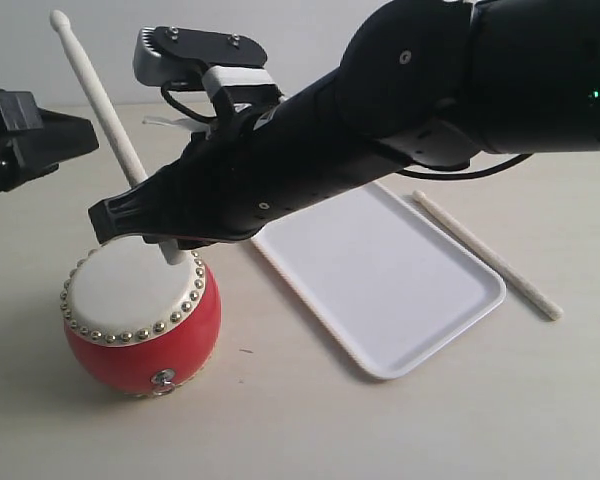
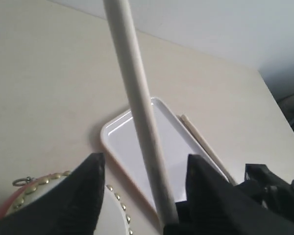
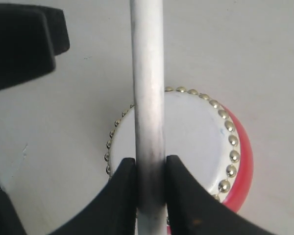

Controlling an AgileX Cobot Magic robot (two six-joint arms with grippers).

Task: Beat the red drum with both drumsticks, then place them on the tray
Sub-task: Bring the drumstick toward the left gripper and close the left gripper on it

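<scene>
As the exterior camera shows it, right claw (image 1: 150,218): closed on the held stick (image 1: 95,85), low on its length; the long part rises past the left claw (image 1: 60,135).
Drum (image 1: 140,330): on the table (image 1: 310,430), under the short lower end of that stick; whether they touch I cannot tell.
Tray (image 1: 380,275): nothing on it, just beside the drum; the loose stick (image 1: 485,255) lies on the table along the rim away from the drum, outside the tray.
Risk, exterior: the grip is so low that the claw itself may hit the drum, and the round drum may slide or tip.
Left wrist, left claw (image 2: 143,166): wide, holding nothing; the held stick (image 2: 137,98) runs between its fingers (image 2: 88,186) and seems to touch neither.
Left wrist, behind: tray (image 2: 120,144), loose stick (image 2: 201,142) beside it, drum (image 2: 112,218) at the edge.
Risk, left wrist: a swing may knock the long part against a finger and twist it in the grip.
Right wrist, right claw (image 3: 149,166): narrow, pinching the held stick (image 3: 147,73) above the drum (image 3: 196,132).
Risk, right wrist: the stick is smooth and round, so a hard beat may make it slip.
Risk, task: the loose stick is thin and lies flat, so a pick may roll it or push the tray.
</scene>
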